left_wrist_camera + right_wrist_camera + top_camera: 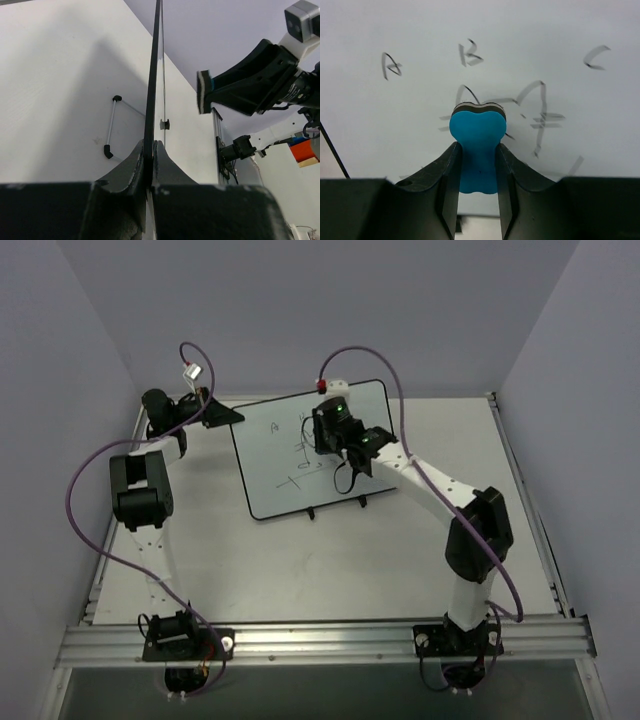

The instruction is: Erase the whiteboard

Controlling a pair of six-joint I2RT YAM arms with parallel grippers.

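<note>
The whiteboard (275, 455) stands tilted at the table's middle back, black-framed, with black letters and strokes on it. My left gripper (222, 416) is shut on its left edge; in the left wrist view the board's edge (152, 90) runs up from between the jaws. My right gripper (322, 430) is shut on a blue eraser (477, 145), its felt face close to or touching the board (420, 40) over the marks. Letters A, B and C show above the eraser. The eraser (204, 91) also shows in the left wrist view, held near the board's face.
The board's two black feet (312, 512) rest on the white table. Purple cables loop over both arms. Grey walls close in at the back and sides. A metal rail (320, 640) runs along the near edge.
</note>
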